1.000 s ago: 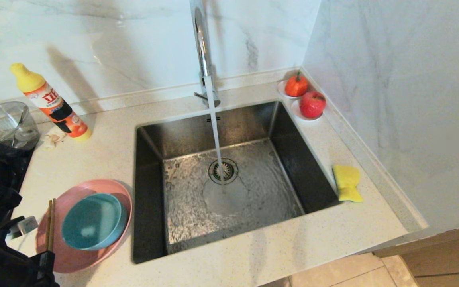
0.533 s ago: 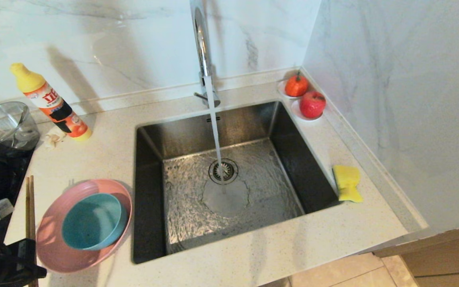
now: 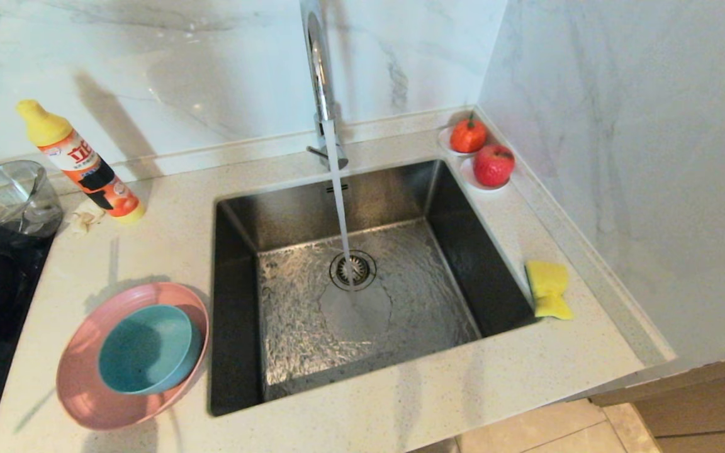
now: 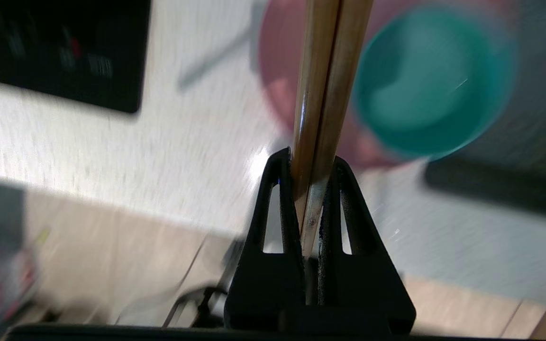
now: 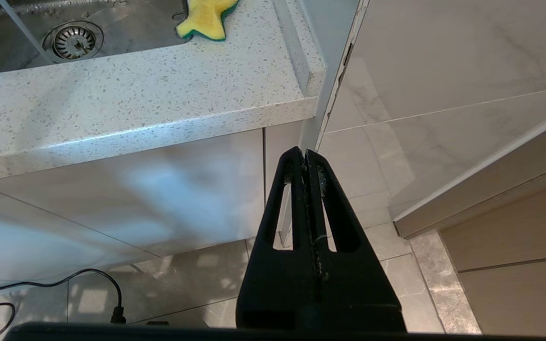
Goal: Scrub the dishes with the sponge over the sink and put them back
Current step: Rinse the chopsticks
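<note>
Scrubbing not begun: left gripper clenched on chopsticks; teal bowl sits in pink plate by counter's front-left edge; sponge untouched right of sink; right gripper closed, empty.

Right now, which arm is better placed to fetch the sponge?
Right. The sponge lies on the counter right of the sink; the right pincer hangs shut and empty just off that counter edge. The left pincer is clamped on chopsticks.

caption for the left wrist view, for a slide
Left gripper shut on chopsticks, above the teal bowl nested in the pink plate.
</note>
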Robot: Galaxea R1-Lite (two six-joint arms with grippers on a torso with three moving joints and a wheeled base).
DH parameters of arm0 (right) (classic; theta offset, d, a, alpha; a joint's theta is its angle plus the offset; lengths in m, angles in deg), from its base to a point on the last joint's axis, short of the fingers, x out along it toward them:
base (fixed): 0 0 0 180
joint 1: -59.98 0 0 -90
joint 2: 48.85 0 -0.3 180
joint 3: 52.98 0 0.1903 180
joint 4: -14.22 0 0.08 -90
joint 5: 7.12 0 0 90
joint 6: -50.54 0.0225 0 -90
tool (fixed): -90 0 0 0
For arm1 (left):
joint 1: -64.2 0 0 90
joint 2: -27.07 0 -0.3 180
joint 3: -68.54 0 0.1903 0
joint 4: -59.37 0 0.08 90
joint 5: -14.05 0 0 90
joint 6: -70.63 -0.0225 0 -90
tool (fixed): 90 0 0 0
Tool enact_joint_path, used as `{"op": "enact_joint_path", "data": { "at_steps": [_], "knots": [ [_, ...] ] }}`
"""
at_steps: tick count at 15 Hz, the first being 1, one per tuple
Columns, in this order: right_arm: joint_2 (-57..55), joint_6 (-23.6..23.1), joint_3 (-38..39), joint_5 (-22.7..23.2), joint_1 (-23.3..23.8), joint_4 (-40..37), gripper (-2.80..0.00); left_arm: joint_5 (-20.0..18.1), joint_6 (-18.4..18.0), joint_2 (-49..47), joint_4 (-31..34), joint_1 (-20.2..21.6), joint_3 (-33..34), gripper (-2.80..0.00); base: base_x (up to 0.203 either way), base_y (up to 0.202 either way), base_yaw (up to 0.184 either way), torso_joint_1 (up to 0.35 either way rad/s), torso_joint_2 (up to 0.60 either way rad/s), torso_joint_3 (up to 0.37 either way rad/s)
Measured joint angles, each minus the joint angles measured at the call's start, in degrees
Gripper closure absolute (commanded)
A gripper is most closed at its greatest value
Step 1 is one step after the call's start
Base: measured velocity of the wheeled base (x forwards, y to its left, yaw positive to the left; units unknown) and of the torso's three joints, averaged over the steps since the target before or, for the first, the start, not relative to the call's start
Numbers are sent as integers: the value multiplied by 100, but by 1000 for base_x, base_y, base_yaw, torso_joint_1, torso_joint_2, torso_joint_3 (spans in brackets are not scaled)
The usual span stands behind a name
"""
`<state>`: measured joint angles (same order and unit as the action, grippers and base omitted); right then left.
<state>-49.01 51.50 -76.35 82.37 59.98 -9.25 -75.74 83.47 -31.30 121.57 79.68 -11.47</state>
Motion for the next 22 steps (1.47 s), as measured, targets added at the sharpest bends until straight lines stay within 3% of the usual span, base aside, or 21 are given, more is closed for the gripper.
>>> {"op": "enact_joint_path", "data": {
  "at_steps": [4, 10, 12, 15, 19, 22],
  "knots": [
    [0, 0, 0, -1, 0, 0, 0, -452, 40, 115, -38, -9, -1083, 0, 0, 0, 0, 0, 0, 0],
    [0, -2, 0, 0, 0, 1, 0, -1776, -9, -1150, -41, -244, -3012, 0, 0, 0, 0, 0, 0, 0],
    [0, -2, 0, -1, 0, 2, 0, -1873, -15, -1820, -48, -518, -3658, 0, 0, 0, 0, 0, 0, 0],
    [0, 0, 0, -1, 0, 0, 0, -1921, -9, -2789, -92, -1258, -4466, 0, 0, 0, 0, 0, 0, 0],
    [0, -2, 0, 0, 0, 0, 0, -1769, -9, -3915, -155, -2167, -5180, 0, 0, 0, 0, 0, 0, 0],
    [0, 0, 0, 0, 0, 2, 0, -1539, -144, -4455, -254, -2701, -5341, 0, 0, 0, 0, 0, 0, 0]
  ]
}}
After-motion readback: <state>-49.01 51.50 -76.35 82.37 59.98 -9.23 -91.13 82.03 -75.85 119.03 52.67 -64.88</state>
